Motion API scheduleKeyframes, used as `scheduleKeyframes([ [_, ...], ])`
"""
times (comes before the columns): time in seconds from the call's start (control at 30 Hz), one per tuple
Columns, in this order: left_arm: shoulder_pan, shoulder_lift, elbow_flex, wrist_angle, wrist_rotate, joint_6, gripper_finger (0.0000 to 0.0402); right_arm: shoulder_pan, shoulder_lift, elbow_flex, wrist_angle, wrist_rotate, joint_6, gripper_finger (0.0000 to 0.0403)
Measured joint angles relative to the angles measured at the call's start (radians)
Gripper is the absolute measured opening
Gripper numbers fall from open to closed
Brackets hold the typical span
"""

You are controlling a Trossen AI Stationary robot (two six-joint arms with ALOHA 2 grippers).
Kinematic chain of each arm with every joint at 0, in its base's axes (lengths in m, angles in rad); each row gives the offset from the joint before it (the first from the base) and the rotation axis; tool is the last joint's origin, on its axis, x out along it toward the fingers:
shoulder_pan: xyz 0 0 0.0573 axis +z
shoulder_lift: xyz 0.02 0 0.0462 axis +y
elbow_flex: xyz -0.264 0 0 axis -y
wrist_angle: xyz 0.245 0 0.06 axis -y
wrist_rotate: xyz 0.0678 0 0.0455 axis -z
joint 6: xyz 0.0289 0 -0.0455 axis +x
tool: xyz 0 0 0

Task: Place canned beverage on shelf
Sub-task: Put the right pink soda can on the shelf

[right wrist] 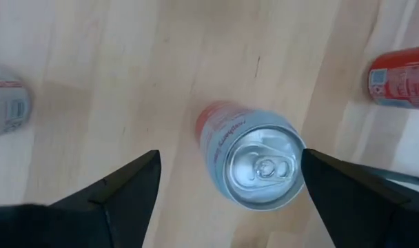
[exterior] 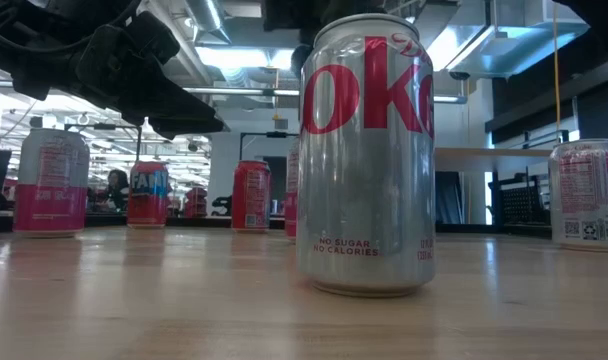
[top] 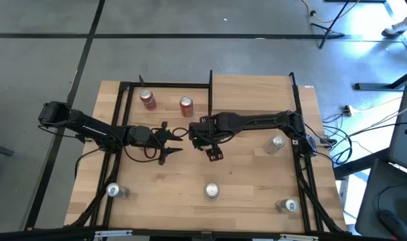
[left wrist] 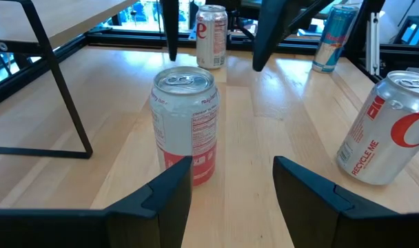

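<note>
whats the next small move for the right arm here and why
Probably lower the right gripper straight down around the can, then close. In the right wrist view the can stands upright below the open jaws, roughly between them and touched by neither, so nothing is held yet. The shelf comes after. The left gripper hangs open nearby.

Left gripper [top: 179, 142] and right gripper [top: 202, 140], both spread, meet mid-table.
</note>
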Motion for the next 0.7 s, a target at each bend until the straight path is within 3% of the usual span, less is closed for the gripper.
scheduleKeyframes([
  [0.37,0.000,0.000,0.000,-0.010,0.000,0.000,0.0192,-0.083,0.000,-0.080,0.042,-0.045,-0.005,0.0335],
  [0.43,0.000,0.000,0.000,-0.010,0.000,0.000,0.0192,-0.081,0.000,-0.101,0.048,-0.085,-0.022,0.0335],
  [0.7,0.000,0.000,0.000,-0.009,0.000,0.000,0.0192,-0.064,-0.001,-0.173,0.197,-0.076,-0.055,0.0335],
])
